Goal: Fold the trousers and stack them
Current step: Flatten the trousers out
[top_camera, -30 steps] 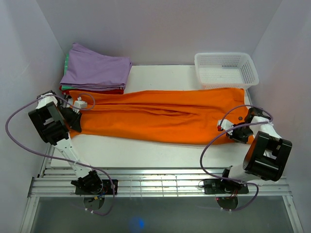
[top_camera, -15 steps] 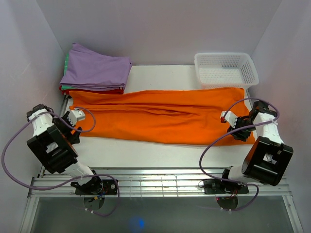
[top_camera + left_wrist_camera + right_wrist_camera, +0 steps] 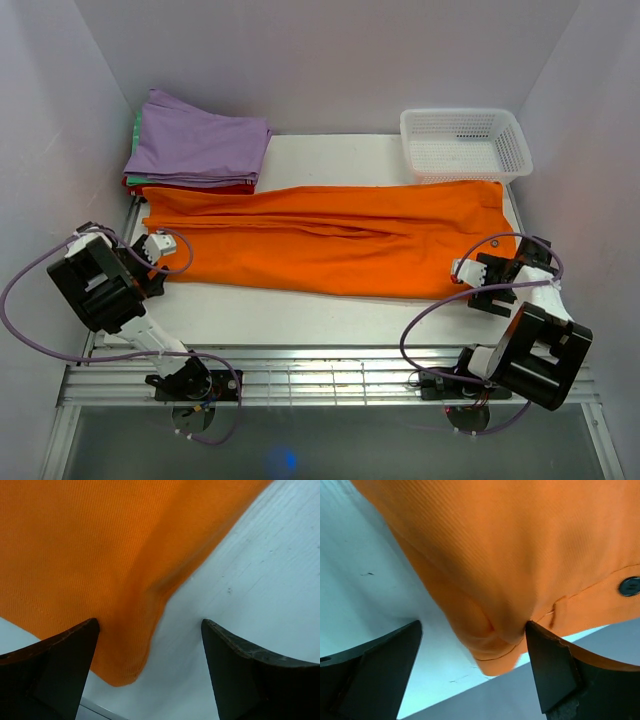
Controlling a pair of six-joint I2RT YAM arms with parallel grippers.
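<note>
Left tool (image 3: 150, 626) was spread wide and gripping nothing, with the near corner of the trousers (image 3: 90, 545) at the leg end lying on the counter (image 3: 260, 580) between its dark fingers (image 3: 55, 665). The hem there ran up against one finger, and the other finger stood apart from the cloth on bare white surface.

Over to the right tool (image 3: 473, 627), and it was released as well, jaws wide. A bunched fold of the trousers' near corner at the waist end sat in the gap and pressed against one finger. A dark button (image 3: 630, 586) showed on the cloth just past that finger.

From above, the trousers lay flat and lengthwise across the middle of the counter. The leg ends were by the left arm and the waist end was by the right arm. A soft ridge ran along the middle of the cloth.

At the trousers' far corner on the waist end sat a white mesh basket (image 3: 465, 145), close against the orange edge, though whether it touched I couldn't tell. At the far corner on the leg end sat a folded lilac garment (image 3: 200, 145) on top of red (image 3: 225, 187) and green (image 3: 134, 125) ones, with the red one right at the trousers' edge
</note>
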